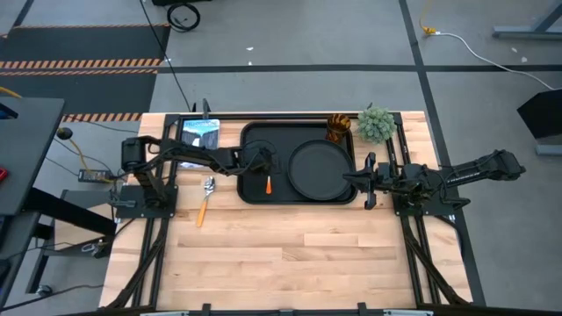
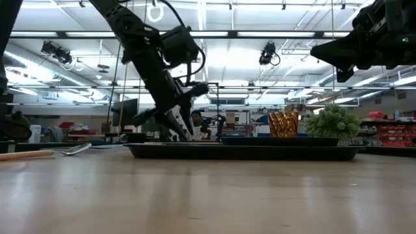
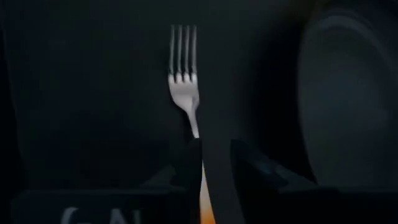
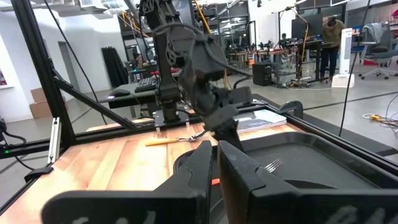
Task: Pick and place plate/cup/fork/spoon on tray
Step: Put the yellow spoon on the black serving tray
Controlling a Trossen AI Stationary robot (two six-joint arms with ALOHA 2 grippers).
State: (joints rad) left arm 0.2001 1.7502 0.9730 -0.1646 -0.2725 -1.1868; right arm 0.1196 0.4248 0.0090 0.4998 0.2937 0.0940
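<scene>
The black tray (image 1: 253,133) lies at the table's far middle. The round black plate (image 1: 320,168) rests flat on its right half. The amber cup (image 1: 339,128) stands at its far right corner. The fork (image 3: 184,74) lies flat on the tray's left half, and its orange handle (image 1: 269,184) shows there. My left gripper (image 3: 216,168) points down over the fork, slightly open, with one finger on either side of the handle. The spoon (image 1: 205,195) lies on the wood left of the tray. My right gripper (image 1: 367,183) hovers shut and empty at the tray's right edge. My left gripper comes from above with its fingers astride the fork's orange handle (image 3: 206,208), close to the neck. The handle lies beside one finger (image 3: 189,165), with a gap to the other. I cannot tell whether either finger touches it. The fork lies flat on the tray.
A small green potted plant (image 1: 376,123) stands right of the cup, off the tray. A blue-and-white flat object (image 1: 200,133) lies at the far left. Bare wood stretches across the table's near half (image 1: 290,254).
</scene>
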